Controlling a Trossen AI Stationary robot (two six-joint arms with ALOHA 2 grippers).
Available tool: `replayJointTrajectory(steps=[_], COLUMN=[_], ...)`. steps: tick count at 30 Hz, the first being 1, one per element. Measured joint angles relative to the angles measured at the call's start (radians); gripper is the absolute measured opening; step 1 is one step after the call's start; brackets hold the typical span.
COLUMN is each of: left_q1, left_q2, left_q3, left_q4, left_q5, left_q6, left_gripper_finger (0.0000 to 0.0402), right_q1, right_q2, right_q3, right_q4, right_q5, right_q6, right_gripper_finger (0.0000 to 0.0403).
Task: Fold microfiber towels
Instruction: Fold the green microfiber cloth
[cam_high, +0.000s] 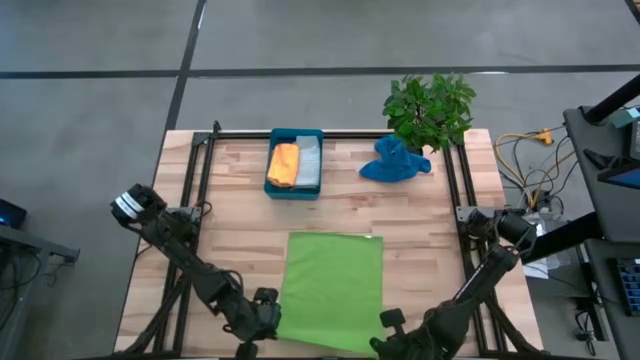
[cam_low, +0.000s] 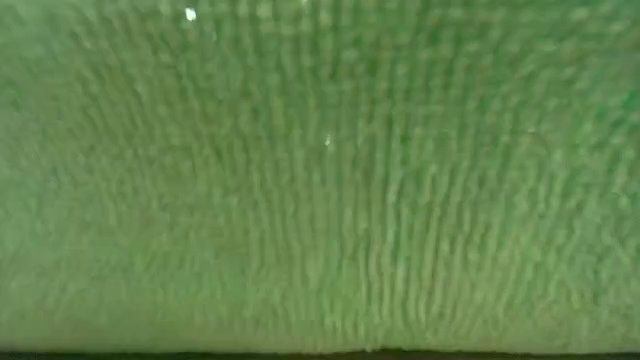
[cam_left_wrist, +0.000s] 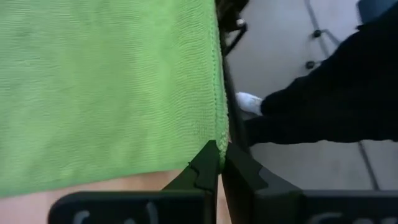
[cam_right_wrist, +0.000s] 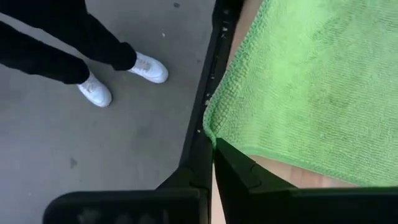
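Note:
The lime green towel (cam_high: 333, 290) lies spread in the middle of the table's near half, and its cloth fills the low view (cam_low: 320, 180). My left gripper (cam_high: 268, 318) is shut on its near left corner and my right gripper (cam_high: 388, 325) on its near right corner. A teal tray (cam_high: 295, 190) at the far middle holds the orange towel (cam_high: 284, 163) and the grey towel (cam_high: 308, 162), lying side by side. Right of the tray, the blue towel (cam_high: 393, 163) sits crumpled on the table. My left gripper pinches the green towel's near left corner (cam_left_wrist: 221, 134) between its two shut fingers (cam_left_wrist: 208, 163), slanting down from the far left. The corner is raised off the wood; the cloth runs away from it toward the far side. My right gripper pinches the near right corner (cam_right_wrist: 211, 127) between its shut fingers (cam_right_wrist: 233, 163), slanting down from the far right. That corner is raised too, and the towel's hemmed edge leads off from the fingers.
A potted plant (cam_high: 430, 108) stands at the far right corner, behind the blue towel. Black rails (cam_high: 200, 180) run along the table's left and right sides. A person's legs and white shoes (cam_right_wrist: 118, 71) stand on the floor just past the table's near edge.

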Motion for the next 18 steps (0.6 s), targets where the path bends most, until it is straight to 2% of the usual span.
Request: replayJointTrajectory(steps=[8, 13, 18], left_q1=[0.027, 0.065, 0.129], left_q2=[-0.06, -0.1, -0.131], left_q3=[-0.012, -0.019, -0.038], left_q4=[-0.126, -0.217, -0.226], left_q5=[-0.058, -0.102, -0.103], left_q6=[0.07, 0.144, 0.225], left_gripper_finger=[0.0, 0.0, 0.0], right_q1=[-0.059, -0.106, -0.151], right_q2=[-0.074, -0.147, -0.218], right_q3=[-0.056, -0.147, -0.239], right_q4=[-0.032, -0.035, -0.034], right_q5=[0.053, 0.054, 0.053], right_q6=[0.004, 0.004, 0.004], right_gripper_finger=[0.0009, 0.0008, 0.0008])
